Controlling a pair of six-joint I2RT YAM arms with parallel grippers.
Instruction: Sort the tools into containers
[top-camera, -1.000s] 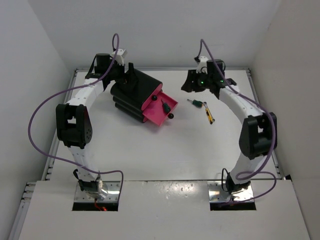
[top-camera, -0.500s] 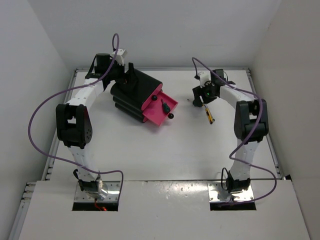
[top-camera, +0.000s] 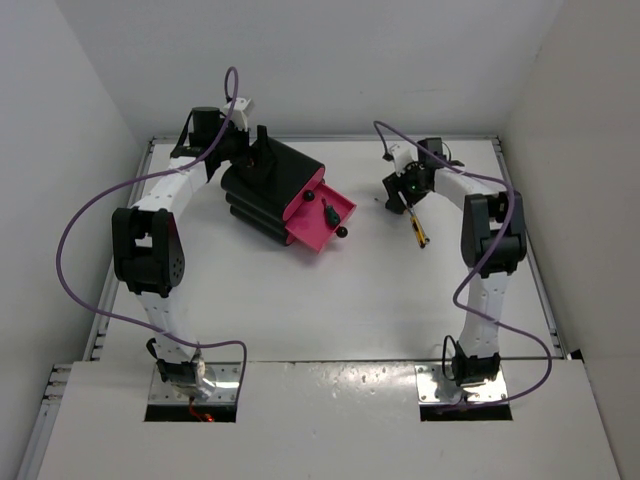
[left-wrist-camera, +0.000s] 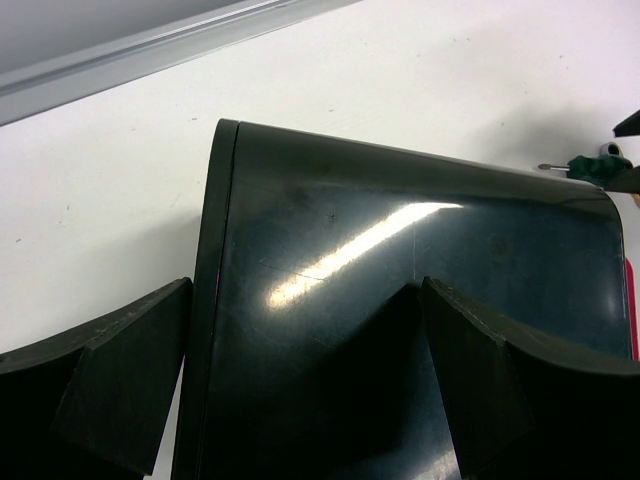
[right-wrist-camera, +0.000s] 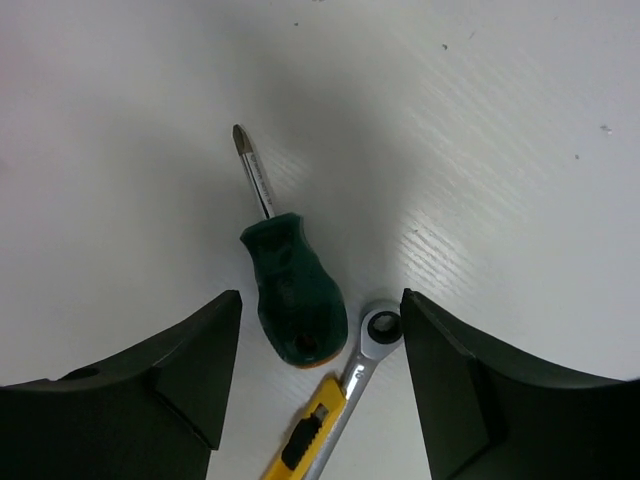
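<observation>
- Trouble could come at the grab: the right gripper (right-wrist-camera: 320, 305) is held with its fingers wide apart over the green-handled screwdriver (right-wrist-camera: 293, 300). The screwdriver lies on the table (right-wrist-camera: 480, 120) at the right, well apart from the black cabinet (left-wrist-camera: 400, 200).
- The silver wrench (right-wrist-camera: 378, 333) and the yellow-handled tool (right-wrist-camera: 308, 440) lie just beside the handle, so they could be pinched or pushed along too.
- The smooth, round handle could be squeezed out and rolled away.
- The left gripper (left-wrist-camera: 305, 330) is spread apart at the cabinet's far side. If the cabinet is bumped, the open pink drawer (top-camera: 325, 222) could be missed at the drop.
</observation>
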